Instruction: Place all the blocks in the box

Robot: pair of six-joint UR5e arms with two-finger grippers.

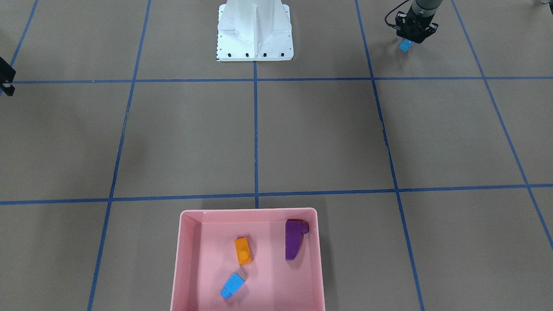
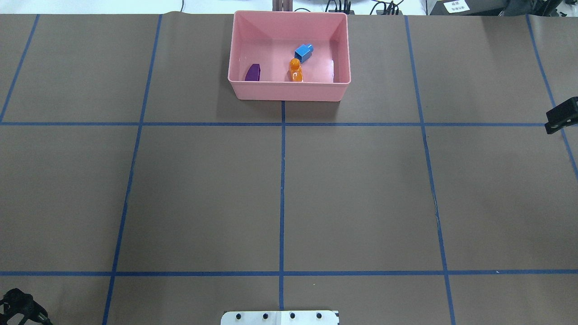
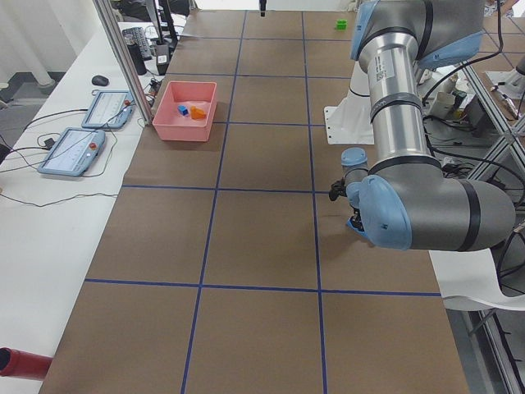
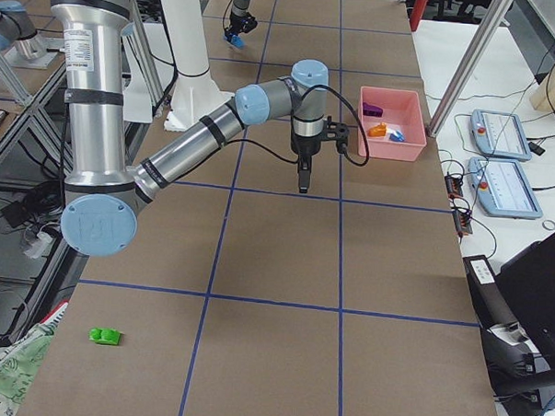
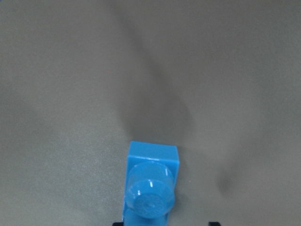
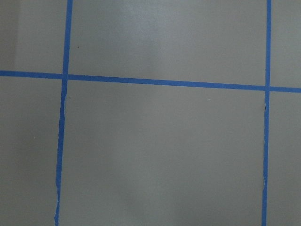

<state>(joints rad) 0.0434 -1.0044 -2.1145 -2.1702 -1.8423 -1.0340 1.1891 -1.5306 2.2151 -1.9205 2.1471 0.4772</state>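
Left gripper (image 1: 411,39) is closing around the long light-blue block (image 1: 405,46), which rests on the brown, blue-taped table (image 1: 324,129). Right gripper (image 2: 560,116): opening unclear.

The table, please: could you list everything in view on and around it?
table: 1, brown, blue tape grid
box: 1, pink, far edge, centre
orange block: 1, in box
small blue block: 1, in box
purple block: 1, in box
other blue block: 1, at left gripper's tips, not yet gripped
green block: 1, on table, robot's far right
pendants: 2, grey, bench beyond box
base: 1, white, near edge
left gripper: 1, black, left of base
right gripper: 1, black, above table
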